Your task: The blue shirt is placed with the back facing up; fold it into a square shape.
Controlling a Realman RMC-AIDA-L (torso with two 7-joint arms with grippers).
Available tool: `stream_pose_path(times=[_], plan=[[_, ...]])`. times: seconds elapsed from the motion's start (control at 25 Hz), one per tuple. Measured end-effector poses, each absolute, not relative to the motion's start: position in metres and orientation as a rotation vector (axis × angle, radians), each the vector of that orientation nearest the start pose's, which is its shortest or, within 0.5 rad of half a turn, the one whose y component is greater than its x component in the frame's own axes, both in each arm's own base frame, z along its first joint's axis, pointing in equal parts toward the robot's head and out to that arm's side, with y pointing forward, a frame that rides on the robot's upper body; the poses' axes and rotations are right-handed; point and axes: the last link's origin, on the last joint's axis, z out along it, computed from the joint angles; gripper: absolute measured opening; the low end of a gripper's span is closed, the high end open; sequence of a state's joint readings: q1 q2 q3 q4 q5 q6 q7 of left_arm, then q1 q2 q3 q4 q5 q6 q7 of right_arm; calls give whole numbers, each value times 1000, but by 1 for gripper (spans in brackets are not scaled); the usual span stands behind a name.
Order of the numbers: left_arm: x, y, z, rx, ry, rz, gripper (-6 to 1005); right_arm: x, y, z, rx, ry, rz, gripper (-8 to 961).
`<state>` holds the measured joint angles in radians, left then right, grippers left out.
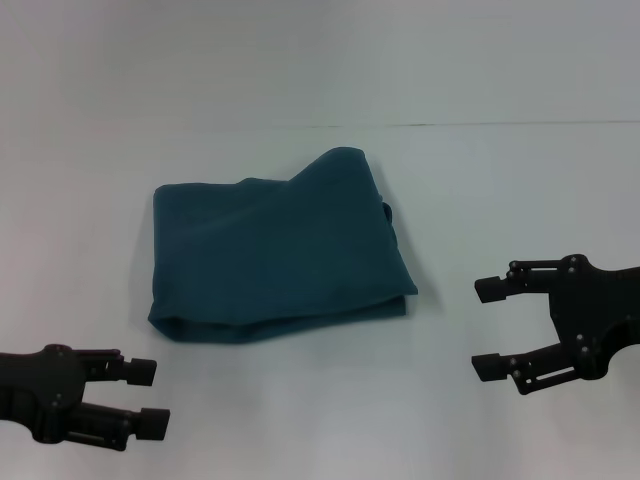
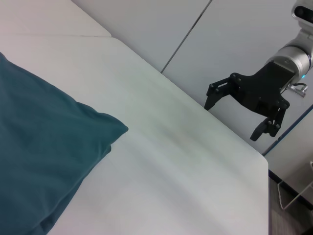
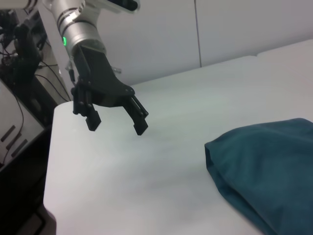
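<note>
**On the counter: shirt folded, hands clear**

From the head, the blue shirt (image 1: pixel 275 250) lies mid-counter (image 1: pixel 480 200) as a rough square; folding looks essentially done, one far corner bulging. Left hand (image 1: pixel 145 398) and right hand (image 1: pixel 492 330) hover apart, empty. Left wrist adds stacked layers at a shirt corner. Right wrist shows its rounded fold edge.

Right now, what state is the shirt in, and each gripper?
blue shirt: folded into a rough square, flat on the table, nothing gripping it.
left gripper: open, empty, near its front left corner, apart from it.
right gripper: open, empty, to its right, apart from it.
</note>
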<state>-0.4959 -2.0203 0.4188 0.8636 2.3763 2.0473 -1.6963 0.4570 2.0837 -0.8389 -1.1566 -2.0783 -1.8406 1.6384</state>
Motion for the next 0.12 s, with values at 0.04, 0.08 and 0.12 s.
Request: stream_pose_path(times=[0.04, 0.08, 0.12], plan=[[-288, 271, 66, -2914, -1090, -559, 946, 222, 307, 49, -2979, 420, 428, 946], [-287, 271, 66, -2917, -1089, -559, 946, 222, 307, 49, -2979, 420, 430, 946], [-287, 271, 66, -2920, -1087, -560, 946, 222, 307, 50, -2978, 419, 431, 946]])
